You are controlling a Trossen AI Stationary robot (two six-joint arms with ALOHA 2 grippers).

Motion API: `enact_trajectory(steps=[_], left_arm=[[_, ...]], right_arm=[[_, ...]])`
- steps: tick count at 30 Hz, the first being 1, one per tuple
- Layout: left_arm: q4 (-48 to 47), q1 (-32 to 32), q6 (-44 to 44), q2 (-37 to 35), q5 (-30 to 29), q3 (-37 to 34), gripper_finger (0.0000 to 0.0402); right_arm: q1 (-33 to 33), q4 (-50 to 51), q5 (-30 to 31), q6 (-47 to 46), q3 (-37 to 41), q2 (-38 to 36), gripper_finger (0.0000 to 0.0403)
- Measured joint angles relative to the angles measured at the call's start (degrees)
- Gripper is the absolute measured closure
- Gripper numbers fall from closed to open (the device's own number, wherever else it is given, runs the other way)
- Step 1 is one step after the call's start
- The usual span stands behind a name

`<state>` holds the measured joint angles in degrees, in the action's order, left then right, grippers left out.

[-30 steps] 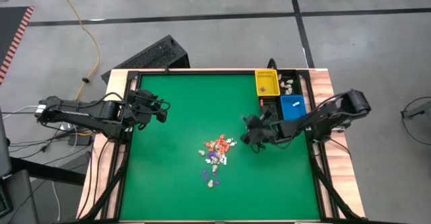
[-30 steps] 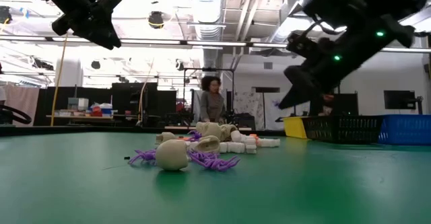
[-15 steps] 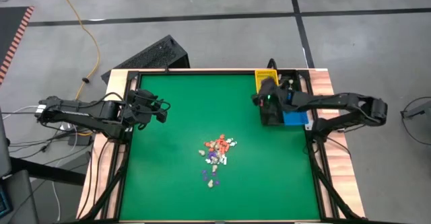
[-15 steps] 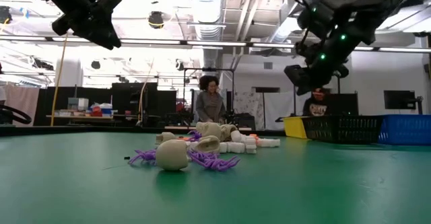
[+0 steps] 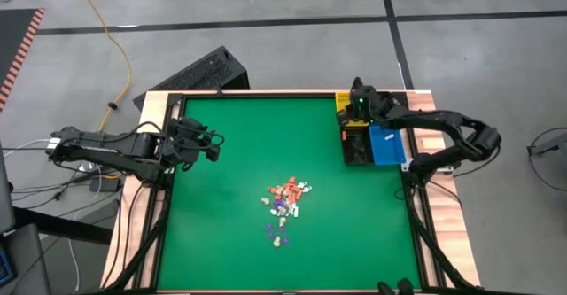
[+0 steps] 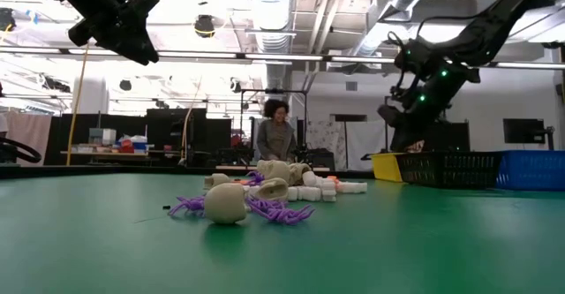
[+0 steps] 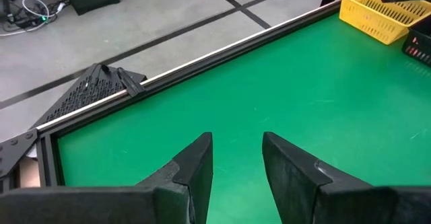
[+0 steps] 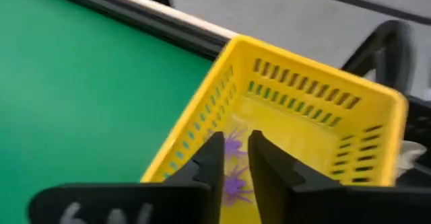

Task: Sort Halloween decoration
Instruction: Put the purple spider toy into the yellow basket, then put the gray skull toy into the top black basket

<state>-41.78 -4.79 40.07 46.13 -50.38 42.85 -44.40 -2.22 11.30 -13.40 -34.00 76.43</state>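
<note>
The Halloween decoration is a loose pile of tiny cream, orange and purple trinkets [image 5: 283, 203] lying on the green mat near the table's middle, also seen in the low view [image 6: 256, 197]. My right gripper [image 8: 236, 153] hangs over the yellow bin [image 8: 303, 123] at the far right [image 5: 342, 109], its fingers slightly apart. Purple trinkets [image 8: 233, 146] show in the bin beyond and between its fingers. My left gripper [image 7: 236, 158] waits open above the mat's far left [image 5: 211, 144], with nothing between its fingers. My right gripper slants down into the yellow bin's opening. A purple trinket [image 8: 236, 183] shows in the narrow gap between its fingers. Whether either finger touches that trinket, I cannot tell.
A black bin [image 5: 357, 149] and a blue bin [image 5: 386, 144] stand just nearer than the yellow one, along the right edge. Another black bin [image 5: 381, 111] with pale pieces sits at the far right corner. A person [image 6: 275, 139] stands in the room beyond the table.
My right gripper has swung from beside the pile's right side toward the table's far right corner. It now hangs over the yellow bin and has rolled on the way. The pile has kept its place.
</note>
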Motion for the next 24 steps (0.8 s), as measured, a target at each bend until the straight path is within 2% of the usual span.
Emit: enact_trajectory(steps=[4,8,12,16,20,24], left_arm=[[0.02,0.01,0.00,0.00,0.00,0.00,0.0280],[-0.03,0.00,0.00,0.00,0.01,0.00,0.0280],[-0.04,0.01,0.00,0.01,0.00,0.00,0.0280],[-0.04,0.01,0.00,0.00,-0.05,0.00,0.0280],[-0.04,0.00,0.00,0.01,-0.47,0.00,0.0280],[-0.46,0.00,0.00,0.01,-1.17,0.00,0.0280]], right_arm=[[0.03,-0.02,-1.05,0.66,0.00,-0.27,0.0272],[2.60,-2.03,-6.45,3.98,0.02,-3.20,0.0254],[9.14,-5.77,-16.00,8.42,0.02,-5.25,0.0251],[18.58,-10.18,-23.90,9.60,0.00,-4.75,0.0253],[28.97,-10.29,-24.46,10.98,0.02,-2.72,0.0252],[37.08,-11.73,-18.70,10.92,0.00,0.49,0.0254]])
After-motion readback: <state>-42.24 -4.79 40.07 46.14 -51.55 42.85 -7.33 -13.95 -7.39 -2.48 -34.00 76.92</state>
